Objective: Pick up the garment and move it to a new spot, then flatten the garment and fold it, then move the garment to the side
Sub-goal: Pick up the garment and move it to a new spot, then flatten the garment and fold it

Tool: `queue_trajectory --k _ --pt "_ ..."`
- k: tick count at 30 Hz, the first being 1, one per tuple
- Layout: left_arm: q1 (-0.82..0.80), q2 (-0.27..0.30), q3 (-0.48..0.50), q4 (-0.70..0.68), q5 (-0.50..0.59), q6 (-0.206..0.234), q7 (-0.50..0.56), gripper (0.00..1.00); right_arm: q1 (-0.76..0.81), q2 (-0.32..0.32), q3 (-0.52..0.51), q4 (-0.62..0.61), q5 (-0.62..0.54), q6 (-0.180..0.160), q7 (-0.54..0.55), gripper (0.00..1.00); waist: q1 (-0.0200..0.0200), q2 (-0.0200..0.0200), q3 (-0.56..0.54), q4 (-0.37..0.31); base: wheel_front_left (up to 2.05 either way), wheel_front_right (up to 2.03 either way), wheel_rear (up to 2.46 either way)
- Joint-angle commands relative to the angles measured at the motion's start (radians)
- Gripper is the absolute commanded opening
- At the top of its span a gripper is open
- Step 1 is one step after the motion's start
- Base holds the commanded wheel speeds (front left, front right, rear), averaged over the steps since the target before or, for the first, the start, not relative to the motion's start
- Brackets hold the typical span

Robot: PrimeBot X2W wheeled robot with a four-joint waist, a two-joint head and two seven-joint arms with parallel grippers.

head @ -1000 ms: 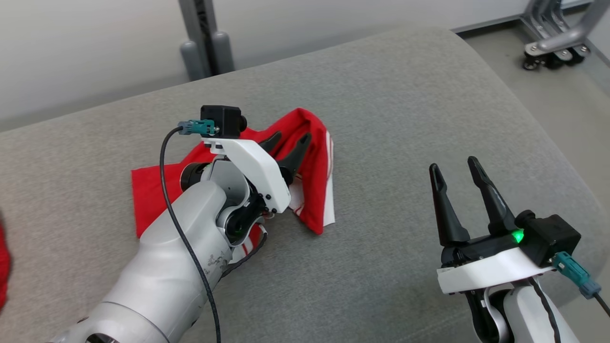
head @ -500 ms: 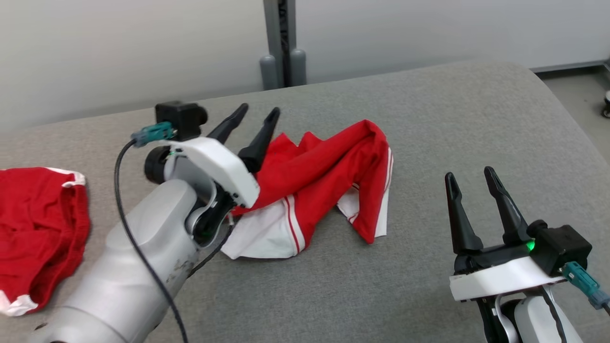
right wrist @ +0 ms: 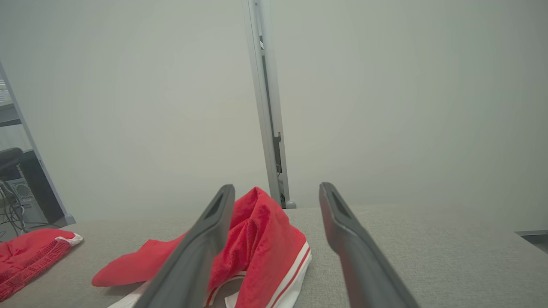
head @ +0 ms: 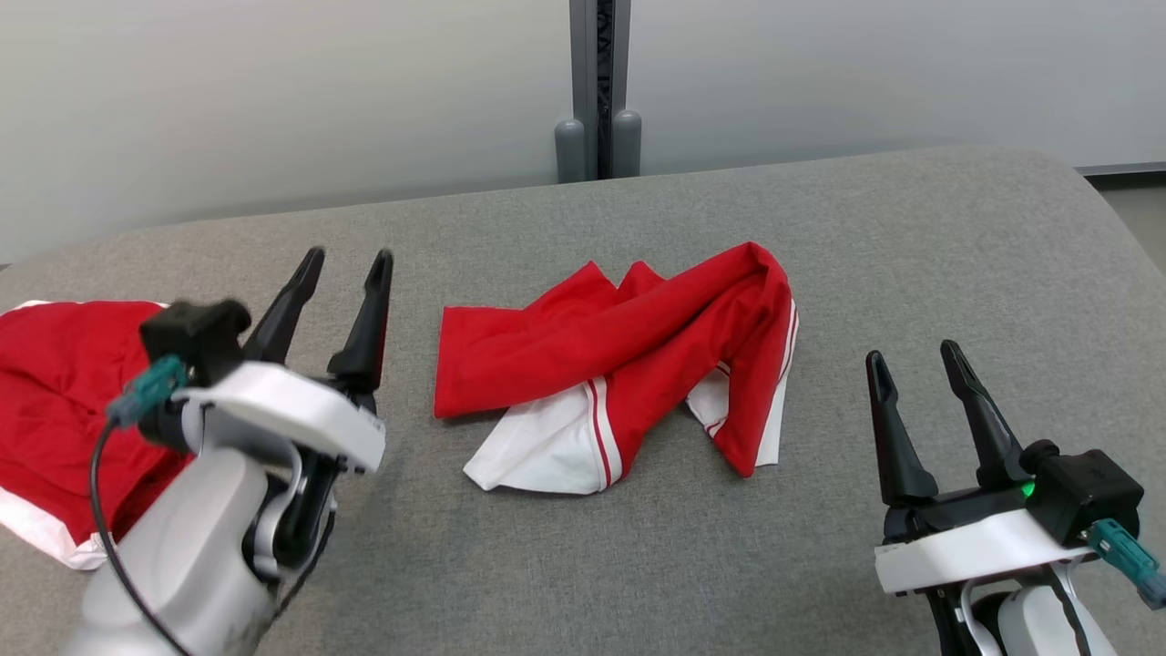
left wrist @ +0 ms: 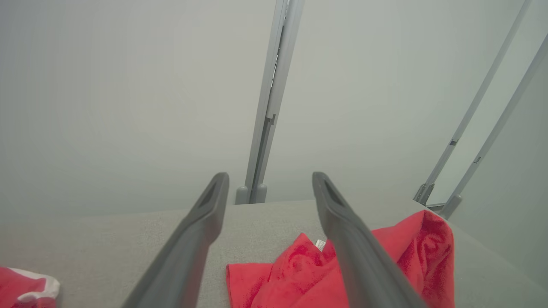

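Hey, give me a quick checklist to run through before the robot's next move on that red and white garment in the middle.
1. Left gripper open and empty: ok.
2. Right gripper open and empty: ok.
3. Red and white garment lying free on the grey fabric surface, between the two grippers: ok.
4. Garment flattened: not ok, it is bunched up and folded over itself.
5. Second red garment apart from it, off to the left: ok.
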Motion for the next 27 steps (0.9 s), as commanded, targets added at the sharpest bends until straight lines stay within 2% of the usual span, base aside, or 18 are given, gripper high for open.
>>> queue_trajectory --k 1,6,11,18,27 --pt "0.05 0.009 0.032 -0.04 0.03 0.018 -0.003 1.0 0.015 -0.008 -0.005 -0.004 -0.003 0.002 -0.002 1.0 0.0 0.0 0.0 0.001 0.0 0.0 0.0" --pt "0.225 -0.001 0.173 -0.2 0.144 0.072 -0.003 1.0 0.032 -0.007 -0.015 -0.007 -0.005 0.002 -0.002 1.0 0.0 0.0 -0.006 0.004 0.0 0.0 0.0" --pt "0.374 -0.05 0.292 -0.318 0.255 0.095 -0.003 1.0 0.053 -0.007 -0.025 -0.015 -0.005 0.002 -0.002 1.0 0.0 0.0 -0.012 0.004 0.0 0.0 0.0" --pt "0.524 -0.138 0.403 -0.384 0.37 0.044 -0.003 1.0 0.08 -0.001 -0.021 -0.015 0.002 0.002 -0.002 1.0 0.0 0.0 -0.019 0.0 0.0 0.0 0.0" --pt "0.577 -0.214 0.471 -0.38 0.452 -0.001 -0.003 1.0 0.098 0.004 -0.031 -0.02 0.002 0.002 -0.002 1.0 0.0 0.0 -0.03 0.002 0.0 0.0 0.0"
